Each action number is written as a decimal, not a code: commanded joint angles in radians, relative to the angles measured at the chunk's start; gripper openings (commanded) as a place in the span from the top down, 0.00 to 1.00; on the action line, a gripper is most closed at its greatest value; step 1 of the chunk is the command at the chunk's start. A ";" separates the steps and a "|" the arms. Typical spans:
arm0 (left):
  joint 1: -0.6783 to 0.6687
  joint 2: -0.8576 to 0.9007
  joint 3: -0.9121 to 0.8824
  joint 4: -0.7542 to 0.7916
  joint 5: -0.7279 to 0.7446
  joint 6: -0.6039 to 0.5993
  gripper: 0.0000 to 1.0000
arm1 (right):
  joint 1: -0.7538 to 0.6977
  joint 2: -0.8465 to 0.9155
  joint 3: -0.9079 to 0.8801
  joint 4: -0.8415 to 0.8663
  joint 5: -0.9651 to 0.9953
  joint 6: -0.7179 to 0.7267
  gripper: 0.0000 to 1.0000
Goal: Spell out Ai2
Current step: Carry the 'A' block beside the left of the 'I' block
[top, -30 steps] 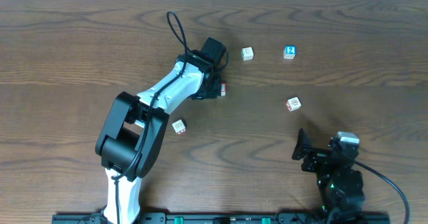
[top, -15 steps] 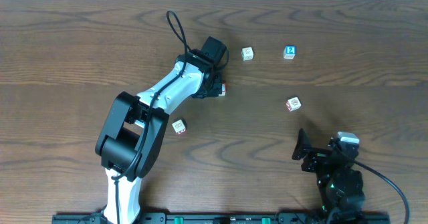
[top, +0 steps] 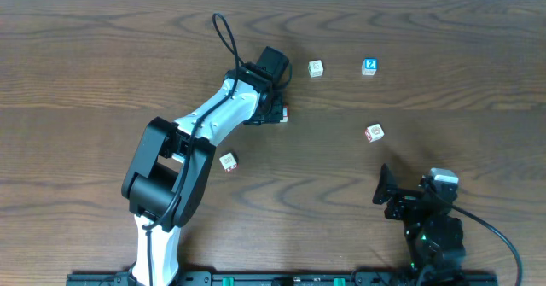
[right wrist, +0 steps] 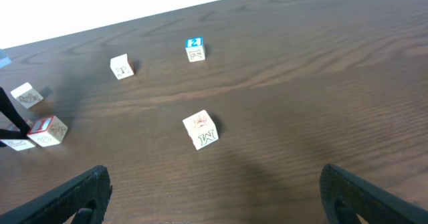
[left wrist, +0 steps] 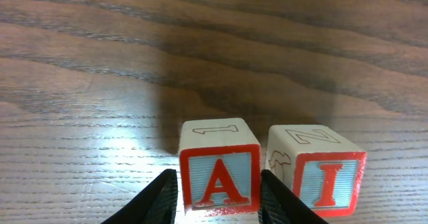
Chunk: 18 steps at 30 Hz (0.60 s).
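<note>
A robotics lab bench: a dark wood-grain worktop (top: 85, 64) under a fixed overhead camera, a white-and-black robot arm (top: 213, 115) and a black one (top: 431, 226) standing on a black rail (top: 281, 278) at its near edge, a looping cable (top: 223, 37), toy letter blocks (top: 316, 68) as props

Your counter (top: 444, 30): dark wood grain. You have seven blocks on it.
- A block (left wrist: 219, 177) and I block (left wrist: 324, 180): just beside each other, red letters upright.
- 2 block (top: 368, 66): blue top, far side.
- Pale blocks (top: 315, 68): one near the 2 block, one beyond the A and I blocks.
- M block (top: 374, 132): apart, turned askew.
- Lone block (top: 228, 161): nearer your side.
</note>
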 commanded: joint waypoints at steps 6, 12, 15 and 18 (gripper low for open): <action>-0.003 0.019 -0.006 0.020 -0.043 -0.001 0.56 | -0.005 -0.005 -0.003 0.000 0.003 -0.008 0.01; -0.003 0.019 -0.006 0.035 -0.043 -0.001 0.54 | -0.005 -0.005 -0.003 0.000 0.003 -0.008 0.01; -0.003 0.019 -0.006 0.046 -0.047 -0.001 0.54 | -0.005 -0.005 -0.003 0.000 0.003 -0.008 0.01; -0.003 0.019 -0.006 0.060 -0.053 -0.001 0.54 | -0.005 -0.005 -0.003 0.000 0.003 -0.008 0.01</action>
